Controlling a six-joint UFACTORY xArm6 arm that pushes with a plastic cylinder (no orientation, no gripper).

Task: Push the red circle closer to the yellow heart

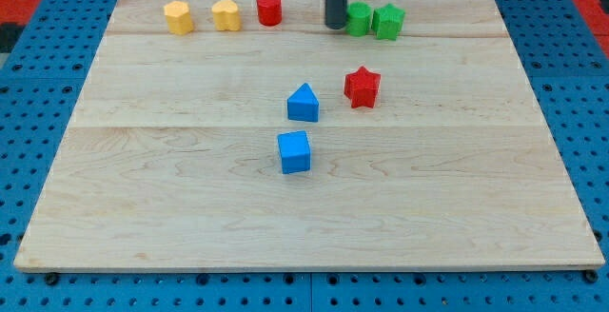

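Observation:
The red circle (269, 9) stands near the view's top edge of the wooden board, just right of the yellow heart (225, 14), with a small gap between them. My tip (336, 26) is a dark rod coming down from the view's top. It stands to the right of the red circle, about a block's width away, and right beside the green circle (359, 18) on its left side.
A yellow hexagon (178, 16) sits left of the heart. A green star (388, 21) sits right of the green circle. A red star (362, 87), a blue triangle-topped block (304, 103) and a blue cube (295, 151) lie mid-board. The board (143, 207) rests on a blue pegboard.

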